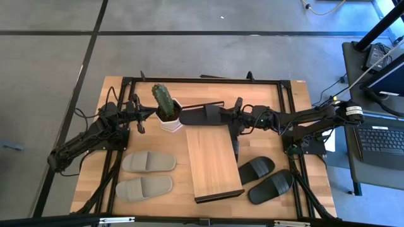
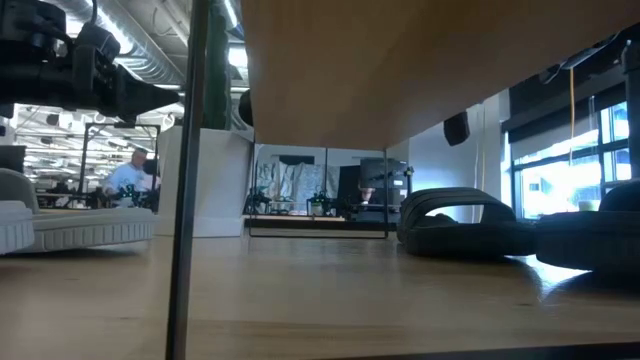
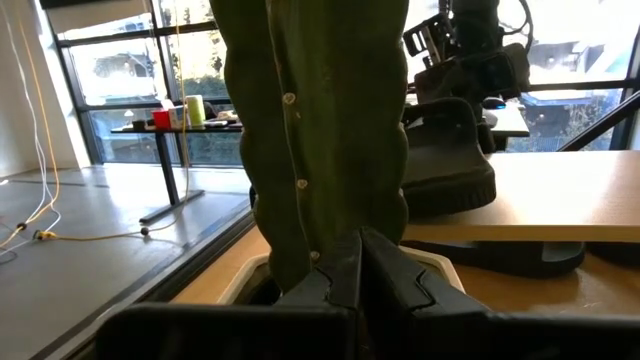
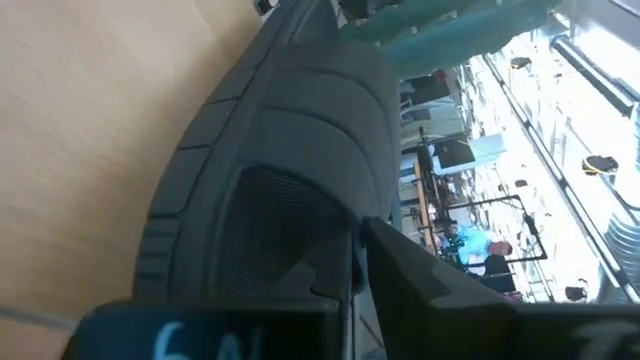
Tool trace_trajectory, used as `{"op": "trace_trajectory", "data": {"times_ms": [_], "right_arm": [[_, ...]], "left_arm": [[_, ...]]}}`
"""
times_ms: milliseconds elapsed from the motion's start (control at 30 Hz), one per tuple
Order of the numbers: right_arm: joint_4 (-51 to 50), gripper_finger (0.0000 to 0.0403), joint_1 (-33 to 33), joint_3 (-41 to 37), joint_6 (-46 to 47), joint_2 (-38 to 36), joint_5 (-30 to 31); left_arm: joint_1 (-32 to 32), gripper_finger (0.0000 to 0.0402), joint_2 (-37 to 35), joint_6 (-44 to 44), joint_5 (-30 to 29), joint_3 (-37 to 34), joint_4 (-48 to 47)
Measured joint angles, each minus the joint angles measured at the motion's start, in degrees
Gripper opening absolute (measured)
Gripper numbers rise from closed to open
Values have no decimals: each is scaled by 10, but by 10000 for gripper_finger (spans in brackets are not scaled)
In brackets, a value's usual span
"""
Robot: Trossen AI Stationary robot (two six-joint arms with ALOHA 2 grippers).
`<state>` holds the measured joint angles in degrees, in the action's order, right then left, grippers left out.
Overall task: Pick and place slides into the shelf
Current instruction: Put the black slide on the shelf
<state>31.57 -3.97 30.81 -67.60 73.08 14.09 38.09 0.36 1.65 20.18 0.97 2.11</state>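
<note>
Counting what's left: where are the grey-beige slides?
High view: both grey-beige slides lie side by side on the table's left part, near its front edge, left of the shelf, below the left gripper.

Right gripper with jaws clamped, left gripper jaws together.

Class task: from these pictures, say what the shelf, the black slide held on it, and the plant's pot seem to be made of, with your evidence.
Shelf: light wood or wood veneer, smooth; straight grain shows. Black slide, in the right claw: probably moulded foam or rubber, matte, with no shine and a fine-textured strap. Pot: white, smooth, perhaps ceramic or plastic; the look leaves it open.
</note>
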Motion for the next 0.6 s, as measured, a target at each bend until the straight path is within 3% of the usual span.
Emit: {"op": "trace_trajectory", "data": {"times_ms": [333,600], "right_arm": [[-6,93,0,0,-1,0,68],[9,134,4,0,0,-3,76]], "left_arm": [[0,0,0,0,0,0,0],[0,0,0,0,0,0,0]]}}
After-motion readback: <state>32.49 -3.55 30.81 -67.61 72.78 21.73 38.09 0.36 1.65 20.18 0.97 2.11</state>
